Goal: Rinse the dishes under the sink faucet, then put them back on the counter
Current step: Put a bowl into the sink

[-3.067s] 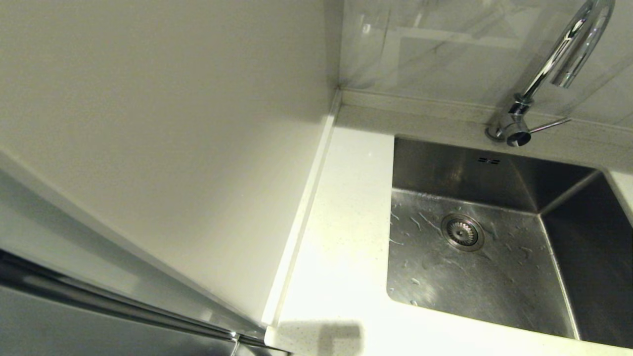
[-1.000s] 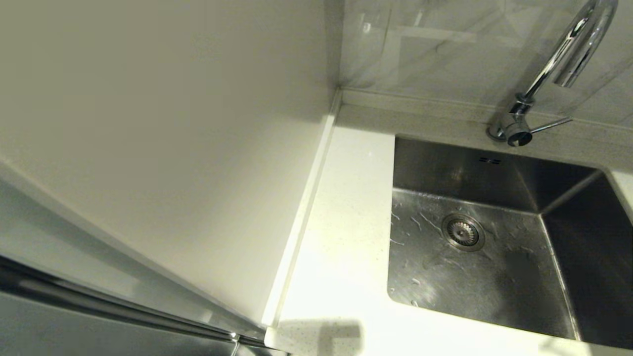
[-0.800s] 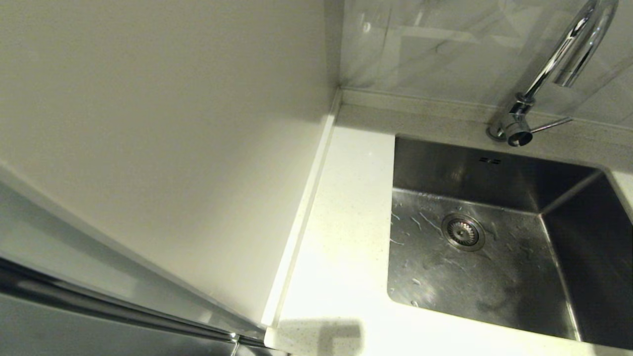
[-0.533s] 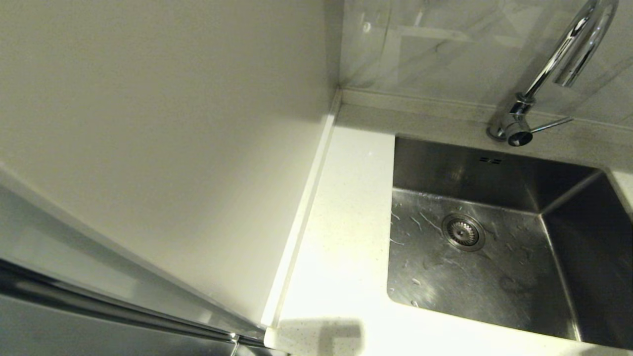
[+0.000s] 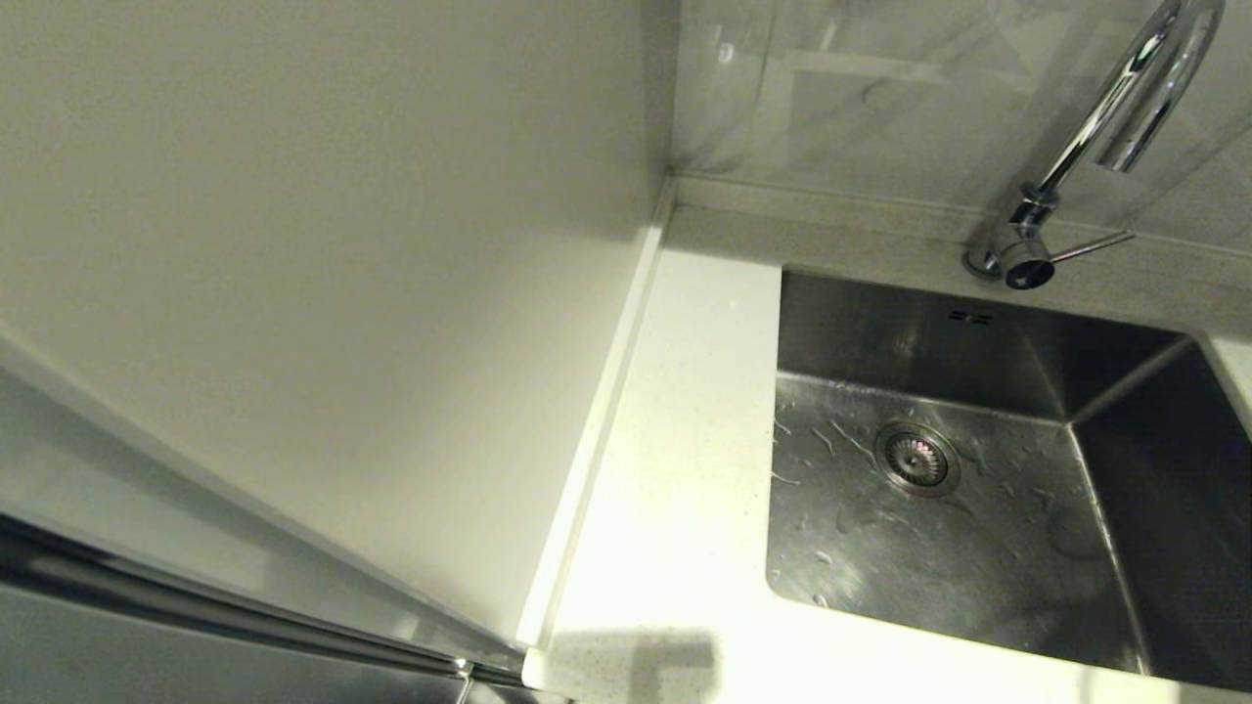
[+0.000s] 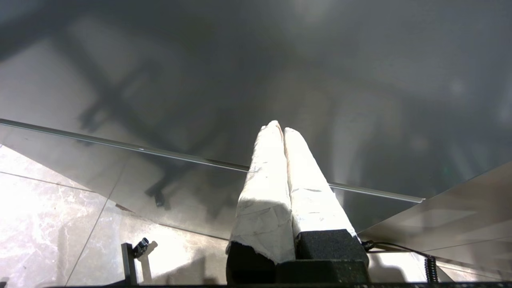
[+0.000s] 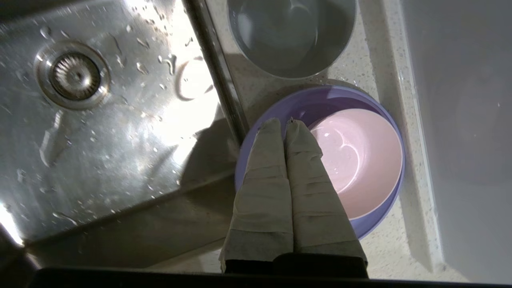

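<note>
Bowl [image 7: 356, 160] nested in plate [image 7: 304, 104] beside sink [image 7: 120, 160].

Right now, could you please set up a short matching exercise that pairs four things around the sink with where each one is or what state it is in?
Column one:
1. pink bowl
2. blue-green bowl
3. right gripper
4. sink

Column two:
A. shut, above the rim of the lilac plate
B. wet with droplets, no dish in it
C. sitting inside the lilac plate
D. standing alone on the counter beside the plate

Pairs: 1-C, 2-D, 3-A, 4-B
</note>
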Controlling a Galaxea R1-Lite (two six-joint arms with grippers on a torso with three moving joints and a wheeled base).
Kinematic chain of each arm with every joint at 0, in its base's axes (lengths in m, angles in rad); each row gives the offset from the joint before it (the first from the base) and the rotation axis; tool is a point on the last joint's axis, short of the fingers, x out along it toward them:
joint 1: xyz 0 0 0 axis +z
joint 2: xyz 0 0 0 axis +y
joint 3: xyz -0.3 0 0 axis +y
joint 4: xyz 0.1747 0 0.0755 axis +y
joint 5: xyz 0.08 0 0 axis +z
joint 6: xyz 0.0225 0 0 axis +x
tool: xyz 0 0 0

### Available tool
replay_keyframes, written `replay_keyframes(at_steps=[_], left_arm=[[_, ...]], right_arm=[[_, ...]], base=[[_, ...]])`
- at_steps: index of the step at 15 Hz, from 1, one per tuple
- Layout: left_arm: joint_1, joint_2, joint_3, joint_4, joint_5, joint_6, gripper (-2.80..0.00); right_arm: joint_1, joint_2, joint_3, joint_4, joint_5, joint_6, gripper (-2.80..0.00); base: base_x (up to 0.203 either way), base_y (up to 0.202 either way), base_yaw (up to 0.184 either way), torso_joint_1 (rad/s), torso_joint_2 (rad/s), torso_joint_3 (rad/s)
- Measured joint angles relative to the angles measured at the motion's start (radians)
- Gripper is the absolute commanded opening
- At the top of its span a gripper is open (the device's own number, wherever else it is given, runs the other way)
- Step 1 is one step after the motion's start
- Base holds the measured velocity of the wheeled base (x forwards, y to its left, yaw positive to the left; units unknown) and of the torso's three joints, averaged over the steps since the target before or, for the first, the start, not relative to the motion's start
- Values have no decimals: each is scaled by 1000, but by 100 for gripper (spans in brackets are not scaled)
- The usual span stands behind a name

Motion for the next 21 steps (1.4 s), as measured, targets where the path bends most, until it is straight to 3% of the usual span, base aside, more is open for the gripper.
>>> replay_keyframes(at_steps=[7, 9, 12, 13, 15, 21], left_arm=[[0, 0, 0, 0, 0, 0, -280], [0, 0, 0, 0, 0, 0, -280], [0, 0, 0, 0, 0, 0, -280], [0, 0, 0, 0, 0, 0, -280], [0, 0, 0, 0, 0, 0, -280], [0, 0, 0, 0, 0, -1, -280]], right_arm=[[19, 51, 40, -16, 35, -56, -280], [23, 62, 78, -78, 36, -66, -280], [26, 69, 210, -230, 36, -169, -280], [26, 71, 253, -298, 33, -197, 0], [26, 75, 294, -386, 32, -214, 0], [55, 81, 319, -385, 38, -214, 0]], base=[[0, 0, 0, 0, 0, 0], [0, 0, 0, 0, 0, 0], [0, 0, 0, 0, 0, 0], [0, 0, 0, 0, 0, 0], [0, 0, 0, 0, 0, 0], [0, 0, 0, 0, 0, 0]])
